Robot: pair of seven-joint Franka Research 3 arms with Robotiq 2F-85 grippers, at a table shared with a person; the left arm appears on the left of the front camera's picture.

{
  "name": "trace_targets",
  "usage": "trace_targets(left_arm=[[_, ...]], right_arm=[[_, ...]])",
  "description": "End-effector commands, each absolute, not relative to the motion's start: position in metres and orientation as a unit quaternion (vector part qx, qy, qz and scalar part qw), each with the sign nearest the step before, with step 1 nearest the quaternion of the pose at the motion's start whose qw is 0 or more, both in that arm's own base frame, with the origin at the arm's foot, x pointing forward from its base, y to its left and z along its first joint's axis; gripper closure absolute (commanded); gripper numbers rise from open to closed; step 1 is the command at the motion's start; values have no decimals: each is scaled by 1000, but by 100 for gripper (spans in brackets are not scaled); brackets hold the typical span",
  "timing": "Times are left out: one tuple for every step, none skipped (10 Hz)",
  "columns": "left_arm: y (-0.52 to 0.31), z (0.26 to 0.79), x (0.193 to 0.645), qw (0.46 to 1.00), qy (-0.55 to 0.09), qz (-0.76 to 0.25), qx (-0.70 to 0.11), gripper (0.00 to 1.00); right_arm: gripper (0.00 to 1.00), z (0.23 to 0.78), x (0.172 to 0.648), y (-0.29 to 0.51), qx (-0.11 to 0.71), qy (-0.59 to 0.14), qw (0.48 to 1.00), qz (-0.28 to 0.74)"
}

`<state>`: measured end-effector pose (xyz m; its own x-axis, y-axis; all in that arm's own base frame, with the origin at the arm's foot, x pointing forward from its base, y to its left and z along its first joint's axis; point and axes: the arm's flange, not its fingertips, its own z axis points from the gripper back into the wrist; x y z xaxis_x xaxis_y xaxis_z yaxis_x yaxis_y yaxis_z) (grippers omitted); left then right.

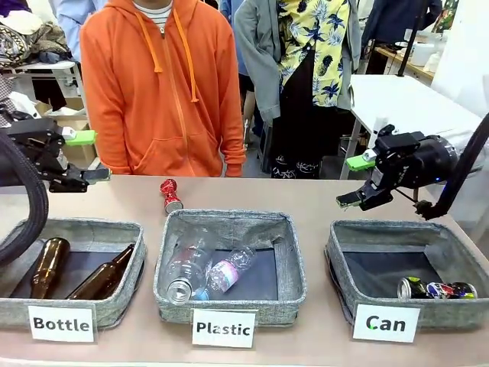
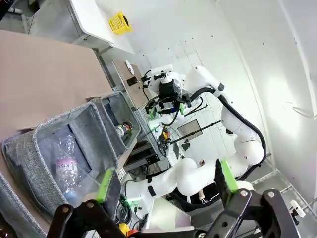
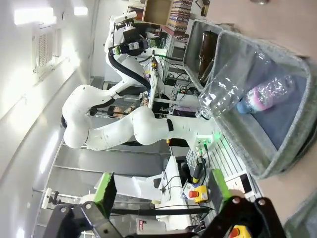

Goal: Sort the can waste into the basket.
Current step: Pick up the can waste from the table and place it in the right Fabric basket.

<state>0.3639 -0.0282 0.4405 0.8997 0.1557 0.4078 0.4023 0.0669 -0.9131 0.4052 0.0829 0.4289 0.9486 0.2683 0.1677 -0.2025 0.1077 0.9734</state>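
A red crushed can (image 1: 170, 196) stands on the table just behind the middle basket. A dark can with multicoloured print (image 1: 439, 290) lies in the front right corner of the grey basket labelled "Can" (image 1: 451, 313). My left gripper (image 1: 92, 157) hovers open above the far left of the table, with nothing between its fingers. Open and empty as well, my right gripper (image 1: 350, 182) hangs above the far left corner of the Can basket. In the left wrist view my own gripper (image 2: 166, 181) stands wide open, and the Can basket (image 2: 111, 106) holds a can (image 2: 125, 130). In the right wrist view, that gripper (image 3: 161, 187) is open too.
The "Plastic" basket (image 1: 290, 267) in the middle holds clear plastic bottles (image 1: 187, 267). The "Bottle" basket (image 1: 114, 302) on the left holds two brown glass bottles (image 1: 50, 264). A person in an orange hoodie (image 1: 160, 84) stands at the table's far edge.
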Motion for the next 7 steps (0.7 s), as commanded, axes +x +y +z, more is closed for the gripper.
trace_targets(left_arm=[[-29,442,364,702,-207,-84,-676,0],[-29,442,364,702,-207,-84,-676,0],[-29,442,364,702,-207,-84,-676,0],[-29,442,364,702,-207,-84,-676,0],[-29,442,364,702,-207,-84,-676,0],[-29,442,364,702,-207,-84,-676,0],[-29,442,364,702,-207,-84,-676,0]], right_arm=[[0,432,405,82,648,25,743,168],[0,432,405,82,648,25,743,168],[0,432,405,82,648,25,743,168],[0,432,405,82,648,25,743,168],[0,432,405,82,648,25,743,168],[0,432,405,82,648,25,743,168],[0,432,405,82,648,25,743,168]])
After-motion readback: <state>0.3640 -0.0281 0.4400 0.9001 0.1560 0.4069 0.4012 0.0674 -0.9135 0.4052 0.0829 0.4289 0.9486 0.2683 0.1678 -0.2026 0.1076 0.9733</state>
